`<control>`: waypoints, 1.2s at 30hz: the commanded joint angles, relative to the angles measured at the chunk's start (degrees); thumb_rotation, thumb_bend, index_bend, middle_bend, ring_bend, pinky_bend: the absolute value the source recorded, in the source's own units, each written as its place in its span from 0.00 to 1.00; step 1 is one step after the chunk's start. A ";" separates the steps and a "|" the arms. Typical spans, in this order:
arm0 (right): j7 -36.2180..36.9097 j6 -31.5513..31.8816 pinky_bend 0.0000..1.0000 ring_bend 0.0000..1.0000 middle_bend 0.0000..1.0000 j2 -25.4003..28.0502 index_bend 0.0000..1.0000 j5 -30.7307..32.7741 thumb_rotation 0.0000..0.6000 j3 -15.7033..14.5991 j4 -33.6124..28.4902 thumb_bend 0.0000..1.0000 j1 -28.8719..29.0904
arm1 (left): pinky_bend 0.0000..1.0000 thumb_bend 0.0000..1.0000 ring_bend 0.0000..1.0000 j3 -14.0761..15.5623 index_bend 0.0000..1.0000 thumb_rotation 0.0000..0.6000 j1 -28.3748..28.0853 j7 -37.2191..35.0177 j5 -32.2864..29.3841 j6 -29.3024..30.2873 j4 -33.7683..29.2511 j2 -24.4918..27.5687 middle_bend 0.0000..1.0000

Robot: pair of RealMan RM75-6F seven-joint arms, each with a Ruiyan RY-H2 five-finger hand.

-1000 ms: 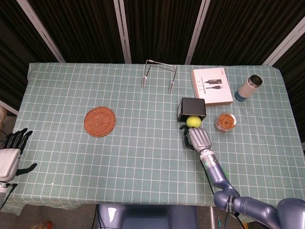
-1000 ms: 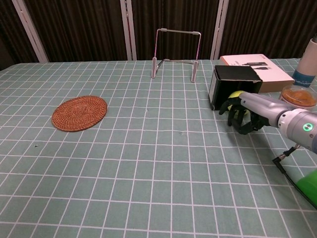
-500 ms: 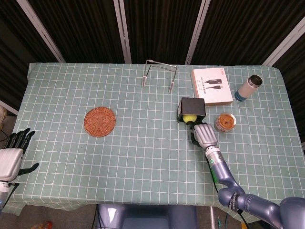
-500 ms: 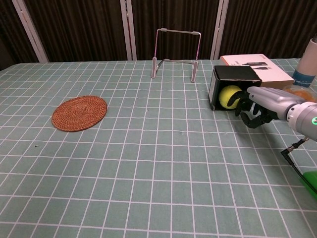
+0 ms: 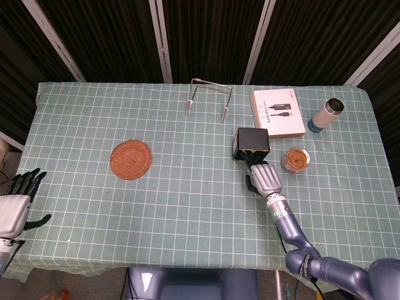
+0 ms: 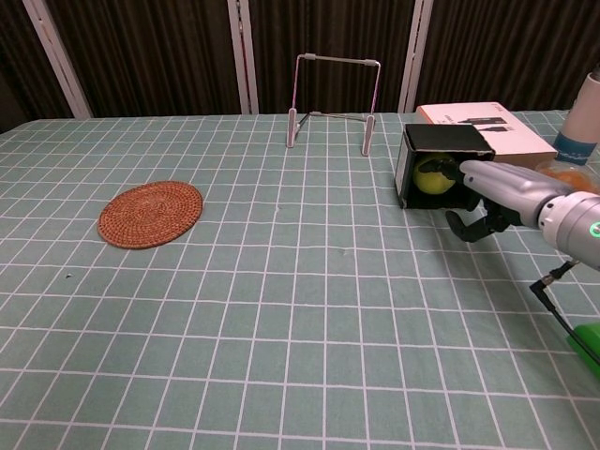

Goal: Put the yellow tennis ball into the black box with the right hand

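**Ball inside the box: release cleanly**

The black box [image 6: 441,164] lies on its side at the table's far right, its opening facing near. The right hand [image 6: 487,197] hovers at that mouth, fingers apart and grasping nothing. The yellow tennis ball [image 6: 432,174] sits inside. Best to withdraw straight toward the near edge, without nudging the box.

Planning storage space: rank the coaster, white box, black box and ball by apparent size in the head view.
1. White box
2. Coaster, close to the black box, so that order is unsure
3. Black box
4. Ball, mostly hidden inside the black box
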 commanded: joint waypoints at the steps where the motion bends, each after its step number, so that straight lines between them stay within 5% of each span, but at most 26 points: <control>1: -1.13 0.02 0.26 0.05 0.02 1.35 0.00 0.46 1.00 -0.61 -2.21 0.67 -0.52 | 0.00 0.15 0.00 0.07 0.00 1.00 0.04 -0.18 0.19 0.11 0.00 0.11 0.00; 6: -2.55 1.81 0.21 0.01 0.01 5.10 0.00 0.04 1.00 -2.30 -8.73 0.62 -2.55 | 0.00 0.15 0.00 0.39 0.00 1.00 0.21 -0.47 0.75 0.38 -0.32 0.50 0.00; 11: -2.43 5.88 0.11 0.00 0.01 10.22 0.00 -2.34 1.00 -4.99 -16.52 0.41 -6.20 | 0.00 0.14 0.00 0.74 0.00 1.00 0.78 -1.00 1.81 1.68 -1.14 1.23 0.00; 14: -1.81 9.51 0.01 0.00 0.00 13.52 0.00 -5.36 1.00 -7.33 -20.92 0.36 -9.04 | 0.00 0.14 0.00 1.02 0.00 1.00 1.23 -1.46 2.66 2.67 -1.49 1.67 0.00; 18: -0.69 17.60 0.00 0.00 0.00 17.53 0.00 -11.77 1.00 -11.12 -25.07 0.33 -14.15 | 0.00 0.15 0.00 1.58 0.00 1.00 1.84 -2.17 4.11 3.99 -2.01 2.40 0.00; 26: -1.76 43.77 0.00 0.00 0.00 21.47 0.00 -25.99 1.00 -18.35 -20.41 0.33 -29.68 | 0.00 0.14 0.00 3.20 0.00 1.00 3.23 -4.55 9.77 8.36 -2.15 3.54 0.00; 36: 2.80 46.16 0.00 0.00 0.00 24.13 0.00 -26.32 1.00 -17.44 -18.78 0.33 -33.35 | 0.00 0.14 0.00 3.87 0.00 1.00 4.15 -3.28 11.79 10.22 -2.03 3.09 0.00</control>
